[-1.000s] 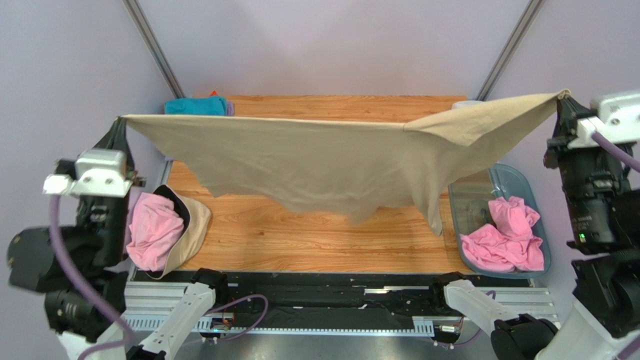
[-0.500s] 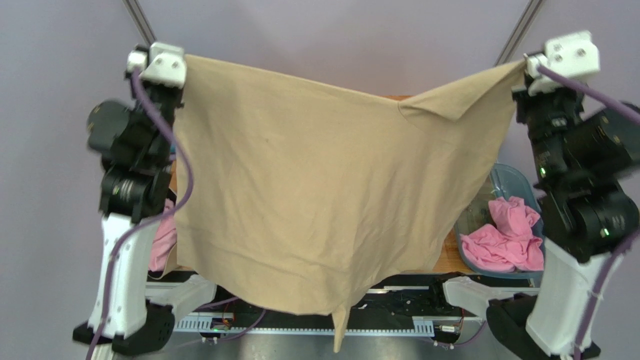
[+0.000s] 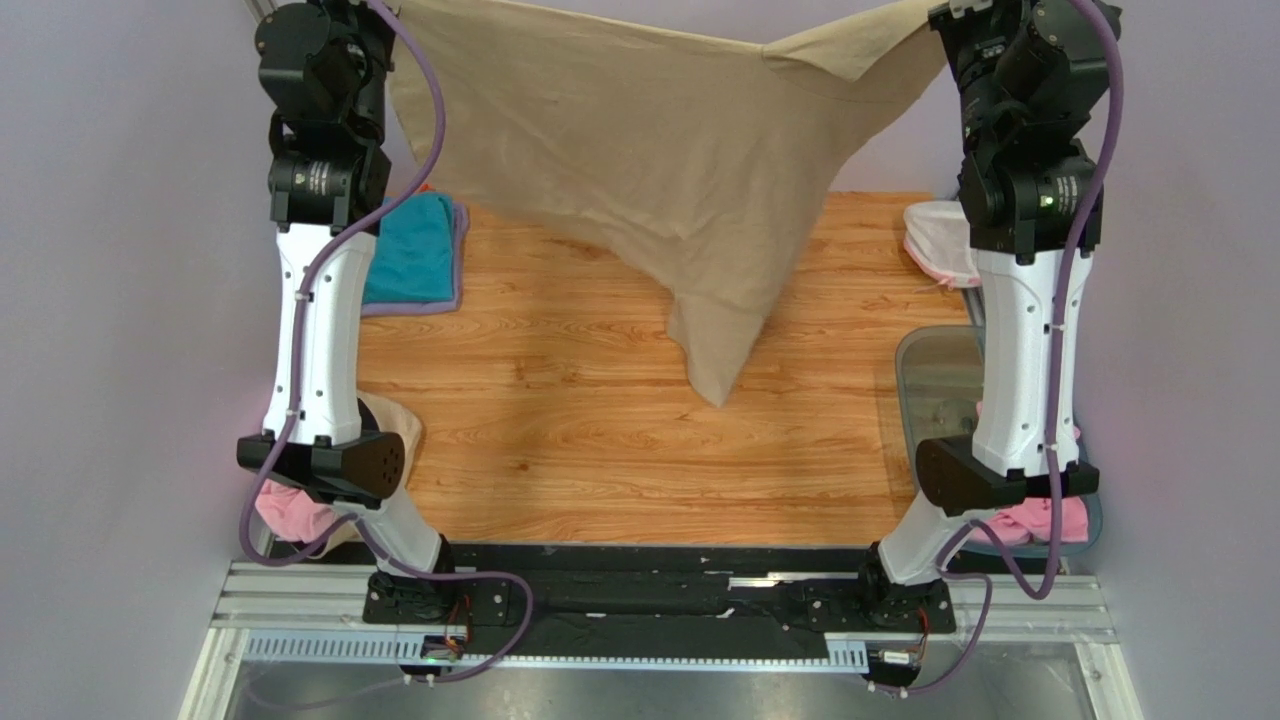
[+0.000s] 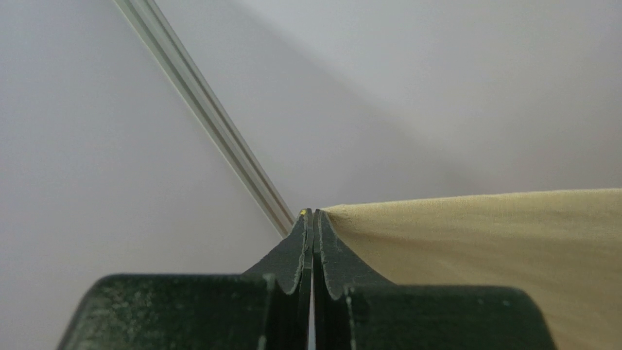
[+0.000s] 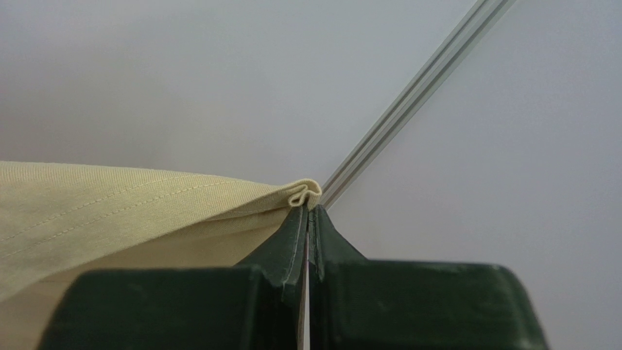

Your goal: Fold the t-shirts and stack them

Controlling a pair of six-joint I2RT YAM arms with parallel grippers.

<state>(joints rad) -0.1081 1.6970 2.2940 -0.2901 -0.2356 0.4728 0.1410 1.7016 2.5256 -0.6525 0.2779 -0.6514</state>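
You had the tan shirt hung high over the table's far half, long axis left to right, one loose corner pointing down at bare wood. Your left gripper and right gripper each pinched a top corner. A teal shirt lay at the far left edge and the tub at the right edge.

The wooden table bears a lilac t-shirt under a teal t-shirt far left, a clear tub right.
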